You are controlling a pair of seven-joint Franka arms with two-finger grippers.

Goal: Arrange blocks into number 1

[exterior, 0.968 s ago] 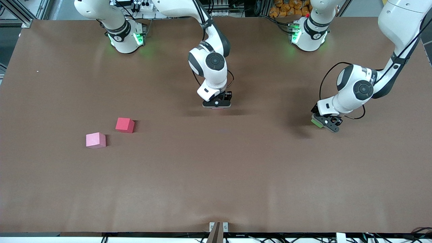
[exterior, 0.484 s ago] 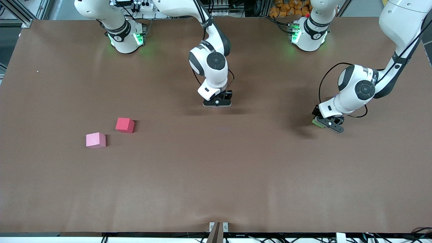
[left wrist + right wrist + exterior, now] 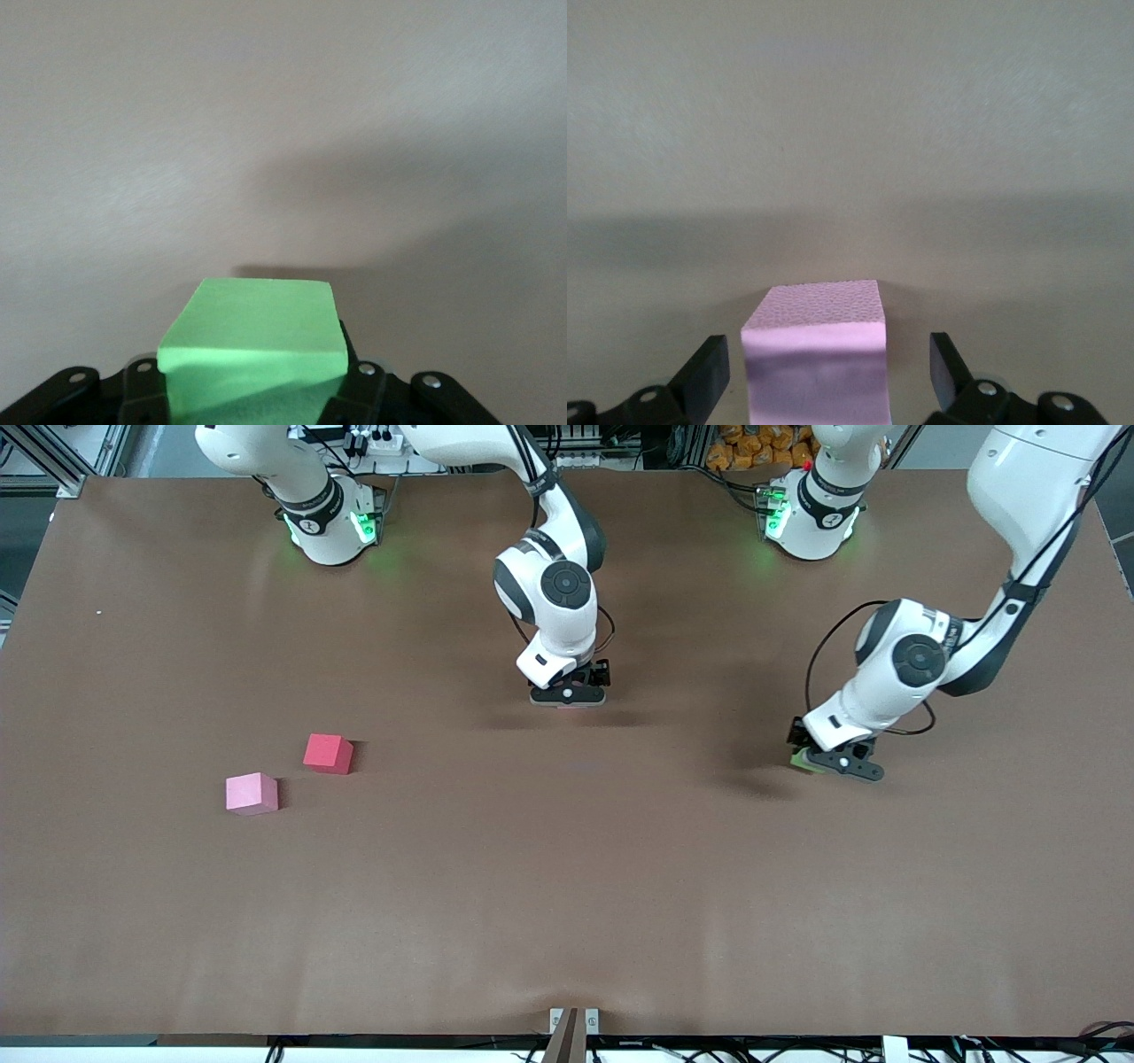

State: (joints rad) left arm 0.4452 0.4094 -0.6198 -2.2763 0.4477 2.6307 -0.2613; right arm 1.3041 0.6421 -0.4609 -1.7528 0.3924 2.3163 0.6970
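Observation:
My left gripper (image 3: 833, 763) is shut on a green block (image 3: 802, 760), held just above the table toward the left arm's end. In the left wrist view the green block (image 3: 252, 328) fills the left gripper (image 3: 252, 390). My right gripper (image 3: 568, 695) stands low at the table's middle, open. A light pink block (image 3: 815, 354) rests on the table between its fingers (image 3: 707, 376), with a gap on each side. A red block (image 3: 328, 753) and a second light pink block (image 3: 252, 794) lie toward the right arm's end. The other blocks are out of view.
The brown table (image 3: 567, 886) stretches bare toward the front camera. Both arm bases (image 3: 332, 522) stand along the edge farthest from that camera. A small metal bracket (image 3: 573, 1020) sits at the nearest edge.
My left gripper has carried the green block a little toward the table's middle. The right gripper has stayed almost where it was.

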